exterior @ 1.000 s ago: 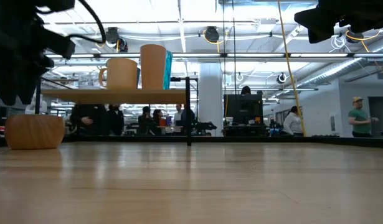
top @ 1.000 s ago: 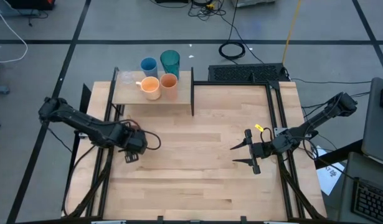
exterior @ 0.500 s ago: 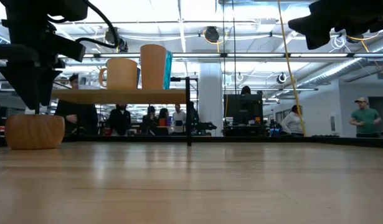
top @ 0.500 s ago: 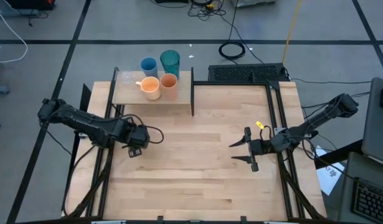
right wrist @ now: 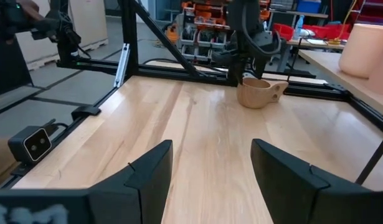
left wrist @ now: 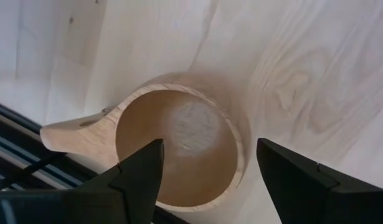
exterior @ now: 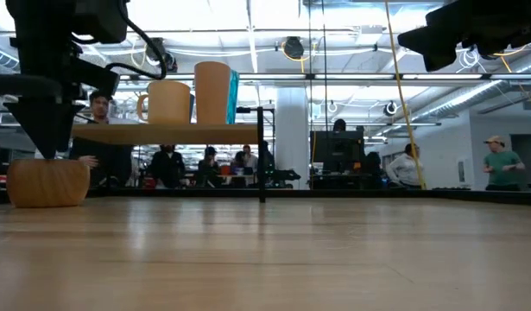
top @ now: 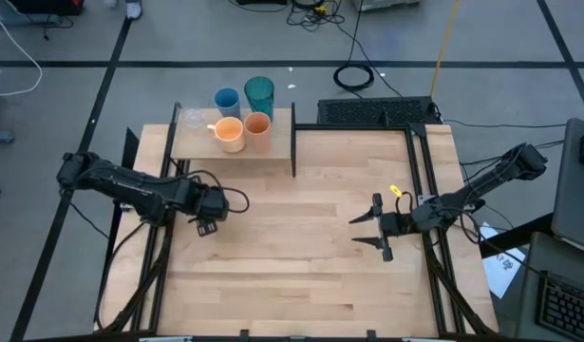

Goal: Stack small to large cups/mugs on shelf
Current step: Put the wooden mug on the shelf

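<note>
Left gripper [left wrist: 207, 168] poised just above the tan handled mug [left wrist: 172, 146], fingers spread wide to straddle its rim, nothing gripped yet. Mug standing on the tabletop near the shelf [top: 201, 144], below it; right gripper [top: 375, 228] parked well off, fingers apart and empty

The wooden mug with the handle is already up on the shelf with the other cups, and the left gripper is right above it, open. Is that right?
Not quite. The tan handled mug stands on the table, not on the shelf; the low view shows it below the shelf board. The rest holds: the left gripper is right above it with its fingers open, as the left wrist view shows.
</note>
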Tool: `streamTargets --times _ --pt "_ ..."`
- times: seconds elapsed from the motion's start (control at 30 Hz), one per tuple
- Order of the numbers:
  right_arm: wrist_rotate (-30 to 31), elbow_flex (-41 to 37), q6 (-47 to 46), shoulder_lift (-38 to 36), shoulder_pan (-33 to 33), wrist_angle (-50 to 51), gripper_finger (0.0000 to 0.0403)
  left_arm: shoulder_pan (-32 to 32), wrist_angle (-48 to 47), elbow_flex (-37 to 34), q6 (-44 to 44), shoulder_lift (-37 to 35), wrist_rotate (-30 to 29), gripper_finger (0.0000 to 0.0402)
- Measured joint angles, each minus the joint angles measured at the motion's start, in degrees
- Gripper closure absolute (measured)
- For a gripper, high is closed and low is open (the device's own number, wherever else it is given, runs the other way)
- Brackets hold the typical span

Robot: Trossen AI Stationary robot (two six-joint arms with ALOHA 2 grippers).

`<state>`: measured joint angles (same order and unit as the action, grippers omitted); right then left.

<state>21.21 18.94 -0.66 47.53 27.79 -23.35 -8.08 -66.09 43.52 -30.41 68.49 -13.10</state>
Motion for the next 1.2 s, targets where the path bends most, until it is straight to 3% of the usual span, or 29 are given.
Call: streamTargets --times 0.3,0.6,0.97,1.2 --pt "0.0 0.0 3.0 0.0 0.0 0.0 0.0195 2.1 3.7 -3.0 -0.1 0.0 4.4 0.0144" --pt "-0.3 0.0 4.7 0.0 0.0 0.0 0.0195 1.5 3.7 -5.0 -1.2 0.5 4.4 0.0156" --pt "-0.3 0.0 6.1 0.0 0.0 0.0 0.0195 -0.8 5.5 -5.1 0.1 0.5 6.5 0.0308" --pt "-0.3 0.0 6.1 0.0 0.0 0.0 0.0195 -2.1 10.4 -5.1 1.9 0.5 6.9 0.0384"
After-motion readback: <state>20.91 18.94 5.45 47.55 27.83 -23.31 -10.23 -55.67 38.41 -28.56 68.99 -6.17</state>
